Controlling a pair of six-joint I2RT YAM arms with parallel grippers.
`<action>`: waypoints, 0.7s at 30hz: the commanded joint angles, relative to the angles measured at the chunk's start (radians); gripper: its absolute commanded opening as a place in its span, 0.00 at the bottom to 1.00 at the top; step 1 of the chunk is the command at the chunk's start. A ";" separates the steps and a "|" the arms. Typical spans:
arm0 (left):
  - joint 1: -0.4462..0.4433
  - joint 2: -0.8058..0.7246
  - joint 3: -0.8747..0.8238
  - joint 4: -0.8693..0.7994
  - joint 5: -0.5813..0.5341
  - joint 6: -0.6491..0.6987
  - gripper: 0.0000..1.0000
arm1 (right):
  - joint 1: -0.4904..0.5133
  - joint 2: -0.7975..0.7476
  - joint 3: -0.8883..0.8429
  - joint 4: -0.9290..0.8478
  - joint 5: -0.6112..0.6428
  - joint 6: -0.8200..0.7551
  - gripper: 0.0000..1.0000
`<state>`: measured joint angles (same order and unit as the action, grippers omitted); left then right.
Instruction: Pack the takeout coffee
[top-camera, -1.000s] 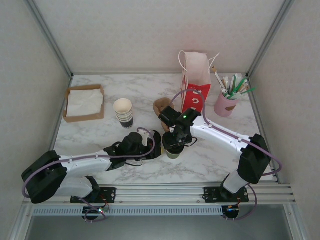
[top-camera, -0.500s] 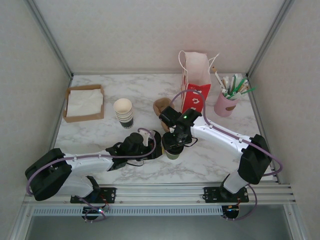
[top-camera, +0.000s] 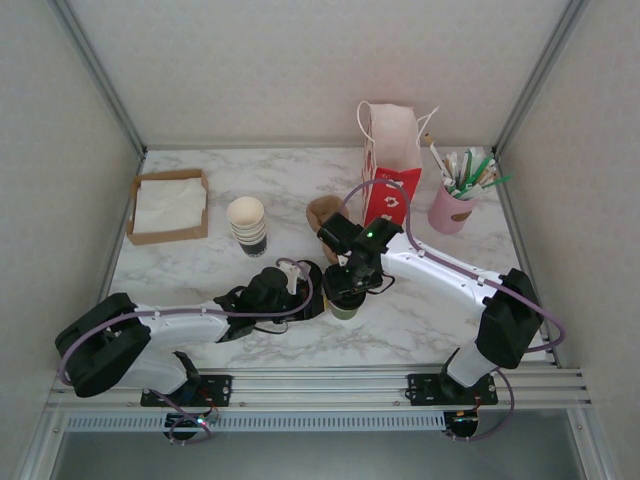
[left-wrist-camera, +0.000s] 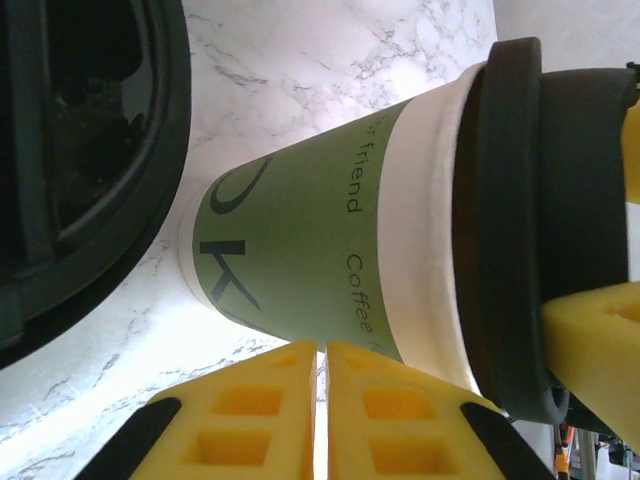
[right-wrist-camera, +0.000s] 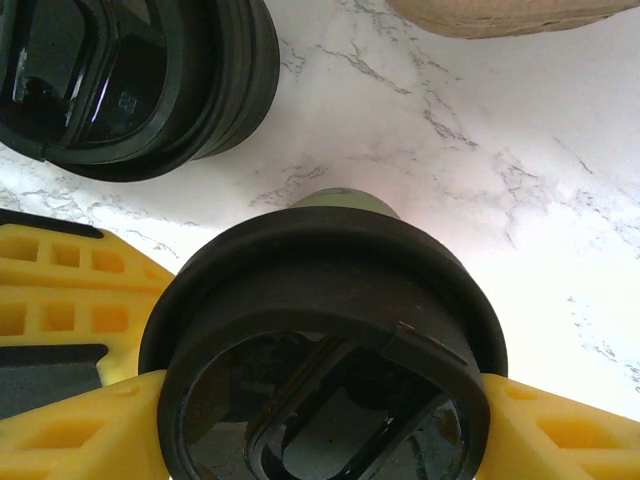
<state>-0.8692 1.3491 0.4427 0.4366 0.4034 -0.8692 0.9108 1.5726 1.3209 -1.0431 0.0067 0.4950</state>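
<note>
One capped takeout coffee — pink cup holds stirrers, box napkins.

Left pincer fingers together, right pincer in wide clasp.

table: napkin tray, cup stack, lids, takeout coffee, bag, pink holder

The left arm and the right arm are built alike, of smooth white shells joined by rounded black joint housings. A thin lilac cable is run along each arm and left in loose loops at wrist and shoulder. A small green light is seen on the right arm's black wrist housing. Each arm is footed on black base plates. The fingers are moulded in yellow, pierced by rectangular pockets and backed by black mounts.
</note>
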 joint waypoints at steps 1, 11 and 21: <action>-0.010 0.013 -0.005 0.034 0.019 -0.010 0.11 | 0.021 0.013 0.010 -0.024 0.006 0.016 0.69; -0.010 0.026 -0.005 0.042 0.020 -0.011 0.11 | 0.038 0.032 0.029 -0.034 0.021 0.019 0.69; -0.010 0.036 -0.004 0.050 0.026 -0.012 0.10 | 0.051 0.033 0.044 -0.038 0.026 0.028 0.69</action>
<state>-0.8692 1.3754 0.4427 0.4526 0.4091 -0.8692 0.9470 1.5936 1.3403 -1.0622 0.0296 0.5068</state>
